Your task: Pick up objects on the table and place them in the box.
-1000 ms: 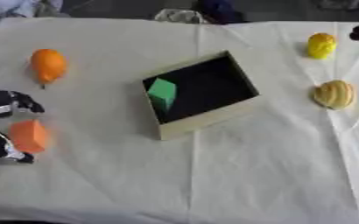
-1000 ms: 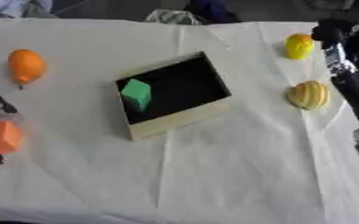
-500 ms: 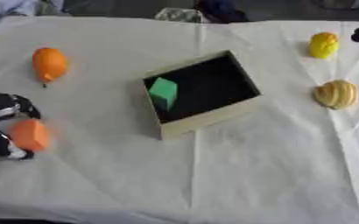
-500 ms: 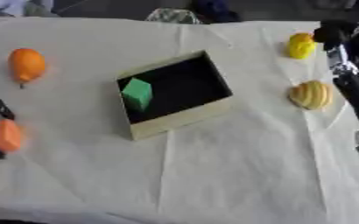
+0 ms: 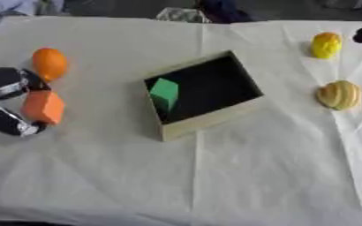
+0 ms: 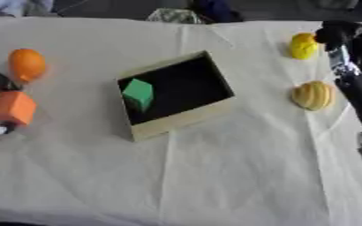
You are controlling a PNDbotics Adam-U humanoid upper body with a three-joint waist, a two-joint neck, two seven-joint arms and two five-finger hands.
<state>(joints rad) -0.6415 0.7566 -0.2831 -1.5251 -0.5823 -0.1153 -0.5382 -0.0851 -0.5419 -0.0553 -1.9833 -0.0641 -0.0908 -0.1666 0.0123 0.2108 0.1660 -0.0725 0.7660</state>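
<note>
White cloth (image 5: 215,176), creased along its folds, covers the whole table in the left eye view; beyond its far edge the room is dark, with a clear, glassy thing (image 5: 180,14) at the table's back. A wooden box (image 5: 203,128) with a black inside sits askew near the middle, and a green block (image 5: 165,92) lies in its left part. On the far left the left hand (image 5: 6,103) has its thumb and fingers curled round an orange block (image 5: 43,107), just beside a round orange fruit (image 5: 50,63). On the right, well apart from the box, lie a yellow thing (image 5: 326,44) near the far edge and a ribbed tan thing (image 5: 339,94) nearer the robot. Only a dark scrap of the right side shows at the upper right edge

The right eye view shows less of the left hand, cut off at the picture's left edge, but far more of the right arm (image 6: 354,88), which runs down the right side past the ribbed tan thing. The right hand (image 6: 337,32) is a dark mass just beside the yellow thing; I cannot tell whether its fingers are apart or curled
</note>
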